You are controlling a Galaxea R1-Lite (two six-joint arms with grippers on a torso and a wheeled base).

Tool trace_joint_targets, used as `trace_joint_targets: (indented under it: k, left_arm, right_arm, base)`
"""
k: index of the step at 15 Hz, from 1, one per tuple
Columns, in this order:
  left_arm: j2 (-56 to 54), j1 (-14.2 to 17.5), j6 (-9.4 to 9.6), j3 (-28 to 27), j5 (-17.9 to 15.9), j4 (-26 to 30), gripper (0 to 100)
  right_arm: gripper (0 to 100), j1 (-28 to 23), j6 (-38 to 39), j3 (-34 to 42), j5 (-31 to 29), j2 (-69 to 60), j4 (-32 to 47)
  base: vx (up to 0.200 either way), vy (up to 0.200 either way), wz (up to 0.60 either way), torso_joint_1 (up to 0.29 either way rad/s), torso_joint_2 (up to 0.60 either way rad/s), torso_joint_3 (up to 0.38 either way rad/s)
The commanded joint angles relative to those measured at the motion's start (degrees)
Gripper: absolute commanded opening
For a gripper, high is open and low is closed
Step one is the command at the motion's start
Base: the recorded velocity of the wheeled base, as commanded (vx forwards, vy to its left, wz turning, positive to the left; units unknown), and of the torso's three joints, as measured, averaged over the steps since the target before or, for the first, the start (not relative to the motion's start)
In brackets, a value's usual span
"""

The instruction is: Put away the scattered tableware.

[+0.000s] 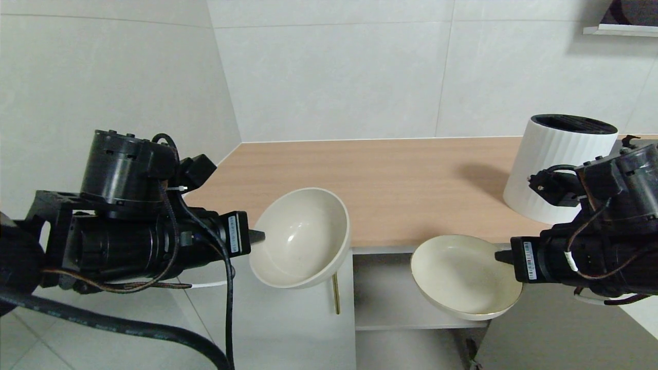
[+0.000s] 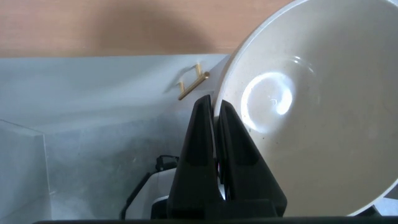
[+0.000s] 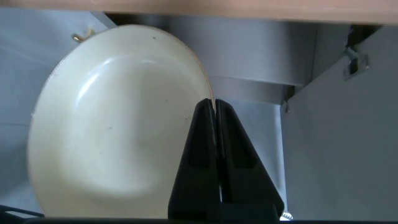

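My left gripper (image 1: 258, 236) is shut on the rim of a deep cream bowl (image 1: 300, 244), held tilted in the air in front of the counter edge. In the left wrist view the black fingers (image 2: 214, 124) pinch the bowl (image 2: 311, 106) at its rim. My right gripper (image 1: 501, 255) is shut on the rim of a shallow cream plate (image 1: 462, 275), held below counter height before an open cabinet. The right wrist view has the plate (image 3: 118, 118) clamped between the fingers (image 3: 214, 124).
A wooden counter (image 1: 401, 180) runs along the tiled wall, with a white ribbed container (image 1: 560, 167) at its right. Below is an open cabinet with a shelf (image 1: 385, 324), an open door (image 3: 348, 124) and a closed door with a brass handle (image 1: 335, 293).
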Motion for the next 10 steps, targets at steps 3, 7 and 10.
trace_joint_targets:
  k: [3, 7, 10]
  left_arm:
    - [0.2, 0.0, -0.03, 0.0, 0.0, 0.0, 0]
    - [0.2, 0.0, -0.03, 0.0, 0.0, 0.0, 0]
    - [0.2, 0.0, -0.03, 0.0, 0.0, 0.0, 0]
  right_arm:
    - [0, 0.0, 0.0, 0.1, 0.0, 0.6, 0.1]
    - [0, 0.0, 0.0, 0.1, 0.0, 0.7, 0.1]
    - [0, 0.0, 0.0, 0.1, 0.0, 1.1, 0.1]
  base:
    - [0.0, 0.0, 0.0, -0.173, 0.42, 0.242]
    - [0.0, 0.0, 0.0, -0.188, 0.47, 0.276]
    - [0.0, 0.0, 0.0, -0.18, 0.47, 0.29]
